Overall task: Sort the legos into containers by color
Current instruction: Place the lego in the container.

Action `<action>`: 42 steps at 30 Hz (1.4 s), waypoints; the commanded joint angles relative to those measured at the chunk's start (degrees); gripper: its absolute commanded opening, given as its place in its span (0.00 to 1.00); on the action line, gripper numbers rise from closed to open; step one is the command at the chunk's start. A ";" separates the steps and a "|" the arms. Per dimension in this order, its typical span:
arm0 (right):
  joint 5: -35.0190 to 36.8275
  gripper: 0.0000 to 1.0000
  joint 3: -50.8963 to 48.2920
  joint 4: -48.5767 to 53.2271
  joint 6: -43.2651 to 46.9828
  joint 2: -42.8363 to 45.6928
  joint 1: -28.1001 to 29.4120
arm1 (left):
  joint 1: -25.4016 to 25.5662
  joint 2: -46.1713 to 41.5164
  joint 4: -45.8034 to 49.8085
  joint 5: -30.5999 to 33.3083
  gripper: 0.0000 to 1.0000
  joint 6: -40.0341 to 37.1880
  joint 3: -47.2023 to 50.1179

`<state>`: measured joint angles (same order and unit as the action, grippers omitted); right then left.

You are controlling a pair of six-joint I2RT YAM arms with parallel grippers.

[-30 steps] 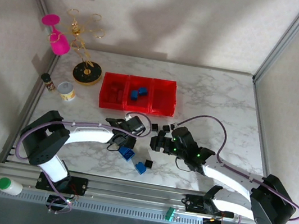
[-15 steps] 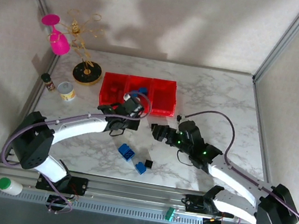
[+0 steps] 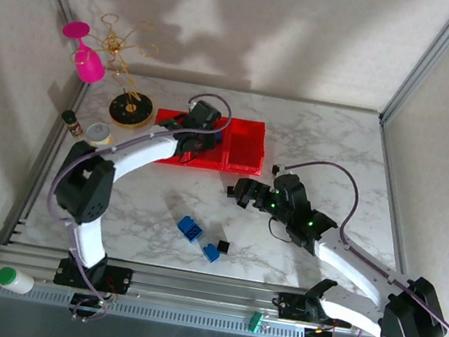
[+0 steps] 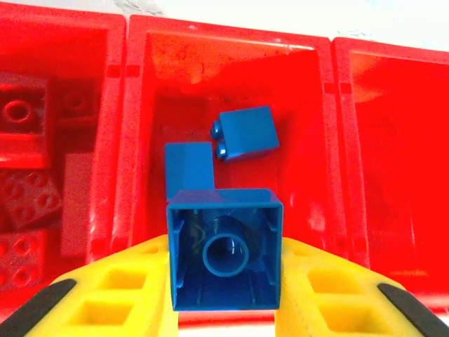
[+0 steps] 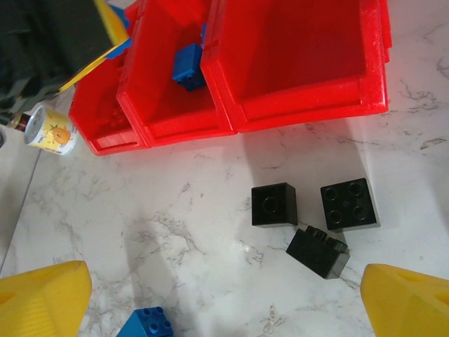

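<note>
My left gripper is shut on a blue lego, held hollow side toward the camera above the middle of three joined red containers. Two blue legos lie in that middle bin. Red legos fill the left bin, and the right bin holds nothing. From above, the left gripper reaches over the containers. My right gripper hangs open over the table, near three black legos. A blue lego lies below them. The right gripper sits at mid-table.
Two blue legos and a small black one lie on the marble near the front. A tin can, a small bottle, a gold wire stand and a pink glass stand at the back left.
My left arm has swung away from the table's middle to over the red containers, carrying the blue lego. The right gripper has shifted slightly farther back towards the black legos.
</note>
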<state>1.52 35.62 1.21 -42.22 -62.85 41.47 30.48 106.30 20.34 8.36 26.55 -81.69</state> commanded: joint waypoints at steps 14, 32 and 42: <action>-0.46 0.99 -0.60 -1.39 0.16 -0.21 -1.40 | -1.65 18.28 5.26 7.97 0.39 -1.43 -20.20; -3.71 0.99 -1.27 1.13 3.46 1.25 -1.40 | 0.06 -3.21 2.43 1.24 0.49 -2.21 -2.63; -5.23 0.99 -2.52 5.02 6.87 1.14 2.07 | 5.98 -22.71 5.70 -1.02 0.57 -1.03 20.31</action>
<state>-2.98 33.85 4.34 -37.50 -62.57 41.95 34.83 86.89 22.90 8.40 25.08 -65.78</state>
